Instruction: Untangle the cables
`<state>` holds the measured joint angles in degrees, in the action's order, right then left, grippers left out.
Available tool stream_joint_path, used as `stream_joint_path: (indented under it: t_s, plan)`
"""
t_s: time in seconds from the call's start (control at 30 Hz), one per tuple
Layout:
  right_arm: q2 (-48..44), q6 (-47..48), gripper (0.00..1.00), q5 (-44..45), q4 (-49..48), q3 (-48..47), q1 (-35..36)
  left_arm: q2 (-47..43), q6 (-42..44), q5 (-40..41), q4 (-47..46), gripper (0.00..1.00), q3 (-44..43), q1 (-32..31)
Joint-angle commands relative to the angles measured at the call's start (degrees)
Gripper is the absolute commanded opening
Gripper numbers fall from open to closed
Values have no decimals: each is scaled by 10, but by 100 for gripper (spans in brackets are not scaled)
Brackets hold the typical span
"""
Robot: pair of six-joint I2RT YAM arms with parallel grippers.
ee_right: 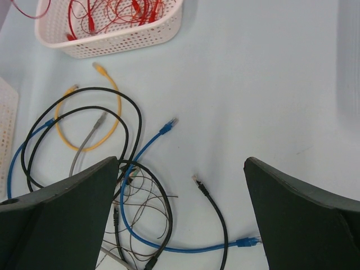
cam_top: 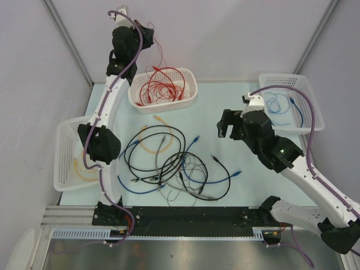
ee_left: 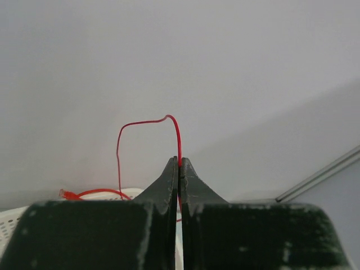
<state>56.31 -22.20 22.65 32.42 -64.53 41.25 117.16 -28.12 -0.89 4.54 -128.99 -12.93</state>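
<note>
Where the worktop (cam_top: 225, 107) approaches its near edge, mid-width, lies the main lot: the cables (cam_top: 169, 163), a loose overlapping heap on a pale, smooth, matt surface. Contents: black round-jacketed cable (ee_right: 214, 205) in broad loops; blue cable (ee_right: 151, 140) with moulded plug ends; one grey length (ee_right: 87, 142); one yellow loop (ee_right: 118, 107); a snarl of hair-thin dark wires (ee_right: 149, 197) threaded through the middle. Handling, by judgement: light, limp, springy in the coil, apt to drag neighbours when lifted. Best taken at a free plug end or an outer loop lying apart from the crossings; the thin wires look least forgiving of a hard pull. Left edge: white perforated plastic basket (cam_top: 63, 140), a yellow cable (cam_top: 79, 171) inside. Right of the heap, above bare worktop: right jaws, spread fully wide, holding nothing. Far right corner: second like basket (cam_top: 315, 112), thin blue cables (cam_top: 278, 106) coiled within. Far edge, mid-width: third basket (cam_top: 166, 102), a rounded rectangle, filled with red wires (cam_top: 160, 84). Beyond and high above that edge: left jaws, closed tip to tip on a single red wire (ee_left: 178, 140), which arches over and trails down toward the third basket.
</note>
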Motion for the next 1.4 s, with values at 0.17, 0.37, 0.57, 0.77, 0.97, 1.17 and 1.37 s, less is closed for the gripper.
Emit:
stream_joint_path:
  t_s: [0.17,0.37,0.57,0.77,0.97,1.17,1.37]
  plan:
    - [60,1,98,-45,-42,-5,-41,93,15,-18,-142,0,52,24]
    - [87,-9,98,-62,-58,-5,-50,99,-9,-49,-191,47,77,41]
    - [95,-21,97,-79,-65,-5,-52,-46,7,-60,-275,98,248,21]
    - [105,-25,97,-96,-37,-4,-44,-217,14,-46,-232,100,406,-8]
    - [158,-31,97,-104,4,26,-14,-391,57,6,-145,100,561,-97]
    - [160,-57,93,-116,-60,121,38,-508,41,25,-17,100,667,-168]
    - [157,-49,86,-47,-85,128,176,-674,4,80,42,100,823,-227]
